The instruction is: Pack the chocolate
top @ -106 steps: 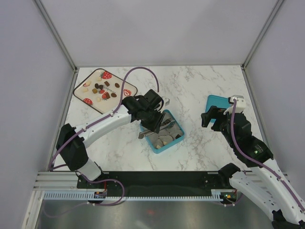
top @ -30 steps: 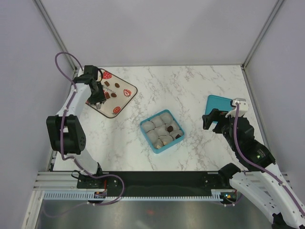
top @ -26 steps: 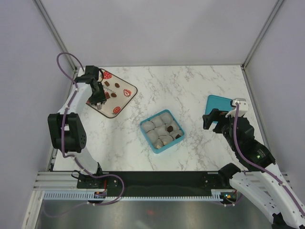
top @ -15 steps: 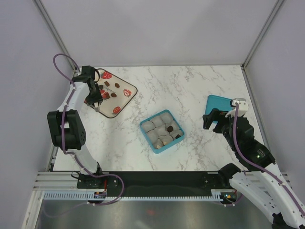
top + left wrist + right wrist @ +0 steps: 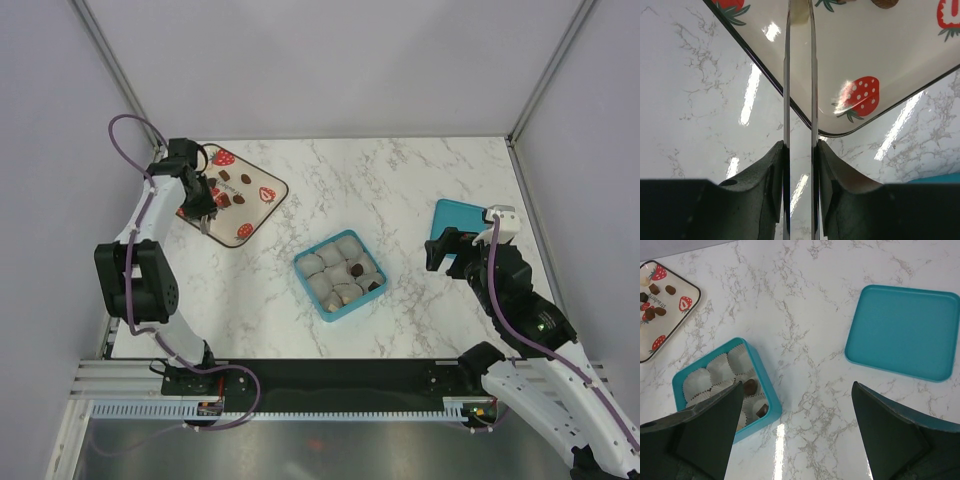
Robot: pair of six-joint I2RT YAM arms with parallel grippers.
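Note:
Several small brown chocolate pieces (image 5: 225,198) lie on a cream tray with strawberry prints (image 5: 252,222). Three more chocolates (image 5: 355,268) sit in paper cups inside the teal box (image 5: 312,297). My left gripper (image 5: 198,205) hangs over the tray's left part, shut on metal tweezers (image 5: 814,75) whose arms reach out over the tray (image 5: 880,60). Their tips run off the top of the left wrist view, so I cannot tell whether they hold a piece. My right gripper (image 5: 797,390) stands wide open and holds nothing, above the marble between the box (image 5: 767,390) and the teal lid (image 5: 905,330).
The teal lid (image 5: 455,215) lies flat at the right, partly under my right gripper (image 5: 445,250). White walls and metal rails close in the table on three sides. The tray sits tight in the far left corner.
My left arm has swung from the teal box to the tray, then edged slightly left over it. Its jaws have squeezed the tweezers narrower. The right arm has not moved.

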